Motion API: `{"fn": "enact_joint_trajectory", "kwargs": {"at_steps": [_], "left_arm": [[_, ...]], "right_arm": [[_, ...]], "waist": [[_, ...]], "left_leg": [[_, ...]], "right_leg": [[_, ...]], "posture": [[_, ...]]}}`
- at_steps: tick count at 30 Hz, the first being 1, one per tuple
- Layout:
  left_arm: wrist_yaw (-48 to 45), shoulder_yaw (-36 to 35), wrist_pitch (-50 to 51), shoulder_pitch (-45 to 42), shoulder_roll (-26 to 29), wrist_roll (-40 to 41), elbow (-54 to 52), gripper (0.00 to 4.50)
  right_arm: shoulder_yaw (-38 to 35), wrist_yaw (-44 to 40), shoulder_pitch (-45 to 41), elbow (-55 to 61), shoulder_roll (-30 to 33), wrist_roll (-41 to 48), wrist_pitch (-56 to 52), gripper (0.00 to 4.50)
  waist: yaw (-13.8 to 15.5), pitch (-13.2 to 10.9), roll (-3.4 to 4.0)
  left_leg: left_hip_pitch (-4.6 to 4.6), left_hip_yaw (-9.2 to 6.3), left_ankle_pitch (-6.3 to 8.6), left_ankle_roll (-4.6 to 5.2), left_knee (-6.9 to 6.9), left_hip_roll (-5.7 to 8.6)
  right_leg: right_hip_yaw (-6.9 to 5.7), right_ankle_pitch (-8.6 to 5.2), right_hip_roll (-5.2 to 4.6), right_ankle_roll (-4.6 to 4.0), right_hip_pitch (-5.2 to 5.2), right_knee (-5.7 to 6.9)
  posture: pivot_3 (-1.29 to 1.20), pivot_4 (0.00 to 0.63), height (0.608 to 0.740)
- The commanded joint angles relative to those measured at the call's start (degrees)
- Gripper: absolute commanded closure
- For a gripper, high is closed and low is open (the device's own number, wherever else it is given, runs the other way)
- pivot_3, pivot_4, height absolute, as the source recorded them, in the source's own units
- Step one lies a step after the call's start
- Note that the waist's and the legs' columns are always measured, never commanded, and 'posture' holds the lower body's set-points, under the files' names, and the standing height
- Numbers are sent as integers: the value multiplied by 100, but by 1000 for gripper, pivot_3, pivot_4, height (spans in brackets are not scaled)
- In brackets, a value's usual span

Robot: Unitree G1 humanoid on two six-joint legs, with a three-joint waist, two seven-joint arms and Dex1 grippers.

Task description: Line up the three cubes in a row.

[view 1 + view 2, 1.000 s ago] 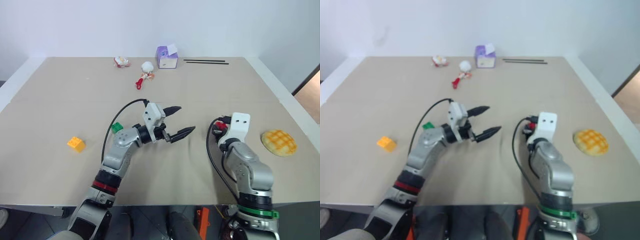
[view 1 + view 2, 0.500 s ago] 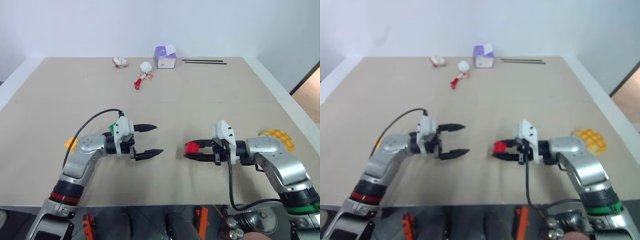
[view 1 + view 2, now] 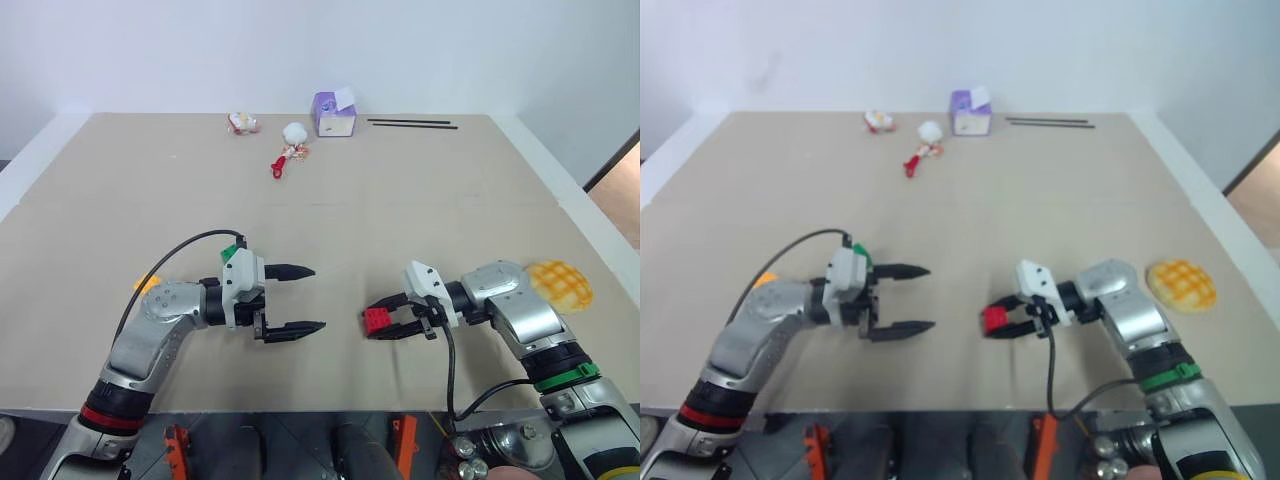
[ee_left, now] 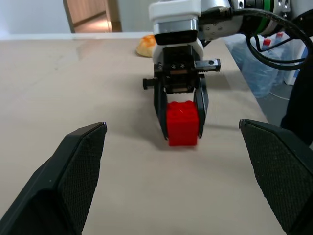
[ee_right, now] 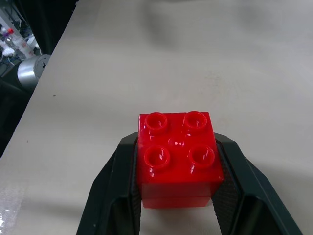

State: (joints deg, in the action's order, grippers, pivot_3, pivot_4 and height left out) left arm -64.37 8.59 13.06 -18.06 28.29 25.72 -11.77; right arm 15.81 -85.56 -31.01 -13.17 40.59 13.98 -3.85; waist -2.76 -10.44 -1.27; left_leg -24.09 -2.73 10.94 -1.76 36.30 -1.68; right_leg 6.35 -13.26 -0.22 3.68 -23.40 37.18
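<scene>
You can count three cubes: one red cube (image 3: 377, 320), one green cube (image 3: 230, 251) mostly hidden behind the left wrist, and one yellow-orange cube (image 3: 147, 285) peeking out at centre left. One checkered bun (image 3: 559, 284) sits at right. One purple-and-white box (image 3: 333, 113) stands at top centre, with two black sticks (image 3: 412, 123) beside it.

The left gripper (image 3: 305, 299) points toward the right arm, its fingers spread wide with nothing between them. The right gripper (image 3: 385, 319) faces it, tilted downward, both fingers pressed against a red block (image 5: 177, 155).
</scene>
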Motion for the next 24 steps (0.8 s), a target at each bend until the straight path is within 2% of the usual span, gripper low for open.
{"fn": "enact_joint_trajectory", "kwargs": {"at_steps": [1, 10, 12, 17, 19, 24], "left_arm": [[-53, -40, 46, 23, 96, 112, -289, 0], [-99, -20, 28, -59, 124, 66, -215, 0], [-85, -40, 22, -65, 109, 56, -194, 0], [31, -117, 46, -51, 71, 64, -162, 0], [145, -176, 58, -11, 50, 78, -185, 0], [663, -477, 208, 162, -6, 215, -381, 0]], "right_arm": [[1, -36, -85, -77, -24, -150, 149, 3230], [28, -50, -78, -82, -20, -235, 56, 3230], [-24, -61, -71, -12, -31, -128, -71, 2215], [-124, -154, -78, 205, -19, 67, -349, 519], [-206, -181, -108, 401, -13, 252, -568, 220], [-570, -46, -276, 1052, -2, 952, -1357, 220]], "waist": [[0, 0, 0], [0, 0, 0], [0, 0, 0], [0, 0, 0], [0, 0, 0], [-1, 0, 0]], "left_leg": [[1, 0, -1, -1, 1, 0], [10, 3, -4, -6, 2, -1], [10, 3, -4, -6, 2, -1], [8, 3, -4, -6, 2, -1], [8, 3, -4, -6, 2, -2], [6, 2, -4, -6, 1, -2]], "right_leg": [[0, 2, 0, -1, 1, 0], [0, 7, 0, -2, 6, 2], [0, 7, 0, -2, 6, 2], [1, 7, 0, -3, 3, 3], [1, 6, 0, -3, 3, 3], [1, 6, 0, -2, 3, 3]], "posture": [[0, 150, 740], [0, 150, 740], [0, 150, 740], [0, 150, 740], [0, 150, 740], [0, 150, 740]]}}
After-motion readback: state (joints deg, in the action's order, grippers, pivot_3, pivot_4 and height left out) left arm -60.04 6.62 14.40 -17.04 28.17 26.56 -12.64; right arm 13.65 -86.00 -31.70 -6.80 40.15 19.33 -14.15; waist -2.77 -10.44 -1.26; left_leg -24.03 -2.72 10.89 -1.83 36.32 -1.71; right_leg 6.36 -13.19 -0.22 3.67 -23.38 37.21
